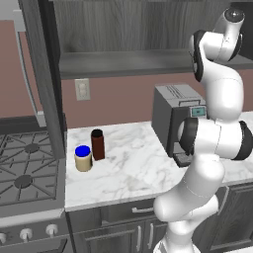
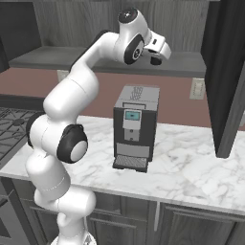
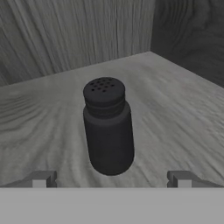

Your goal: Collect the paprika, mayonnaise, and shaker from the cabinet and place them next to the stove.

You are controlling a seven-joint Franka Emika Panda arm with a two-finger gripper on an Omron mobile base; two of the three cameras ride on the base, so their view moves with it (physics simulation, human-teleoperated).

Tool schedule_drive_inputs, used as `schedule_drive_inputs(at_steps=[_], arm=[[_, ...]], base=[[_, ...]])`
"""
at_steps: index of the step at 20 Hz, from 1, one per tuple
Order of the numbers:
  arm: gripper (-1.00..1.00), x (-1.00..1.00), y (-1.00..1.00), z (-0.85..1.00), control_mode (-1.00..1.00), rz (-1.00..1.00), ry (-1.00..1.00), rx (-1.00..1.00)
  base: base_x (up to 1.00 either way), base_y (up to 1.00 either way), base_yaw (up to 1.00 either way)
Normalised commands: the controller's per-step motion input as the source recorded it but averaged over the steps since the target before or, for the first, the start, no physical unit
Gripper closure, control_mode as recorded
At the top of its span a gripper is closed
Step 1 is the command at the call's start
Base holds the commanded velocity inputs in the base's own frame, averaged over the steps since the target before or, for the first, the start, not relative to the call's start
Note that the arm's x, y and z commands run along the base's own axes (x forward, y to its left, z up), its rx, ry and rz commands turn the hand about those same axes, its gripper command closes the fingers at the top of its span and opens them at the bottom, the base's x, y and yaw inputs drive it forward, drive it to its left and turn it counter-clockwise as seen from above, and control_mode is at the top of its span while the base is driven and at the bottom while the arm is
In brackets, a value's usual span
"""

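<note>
While upright, shaker (image 3: 108, 127) alone on cabinet (image 3: 183, 109) shelf.

Place: home kitchen
Cooking: stove (image 1: 24, 168) with grates and knobs
Worktop: marble bench (image 1: 133, 168)
Storage: wood-grain cabinet (image 1: 138, 59)
Appliance: coffee machine (image 2: 135, 127)
Wall: outlet (image 1: 82, 89)

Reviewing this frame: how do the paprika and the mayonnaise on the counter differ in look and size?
The paprika is a tall, slim, dark red-brown bottle with a black cap; the mayonnaise is a short, wide cream jar with a blue lid. The paprika stands slightly farther back, the mayonnaise nearer the stove. Both stand upright on the marble counter, close together.
</note>
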Motion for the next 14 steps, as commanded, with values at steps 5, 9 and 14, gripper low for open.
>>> schedule_drive_inputs(at_steps=[5,9,14], arm=[[-1.00,0.13,0.00,-0.05,-1.00,0.00,0.00,0.00],[-1.00,0.17,0.00,-0.02,-1.00,0.00,0.00,0.00],[-1.00,0.20,-0.03,0.00,-1.00,0.00,0.00,0.00]], base=[[0.00,0.00,0.00],[0.00,0.00,0.00],[0.00,0.00,0.00]])
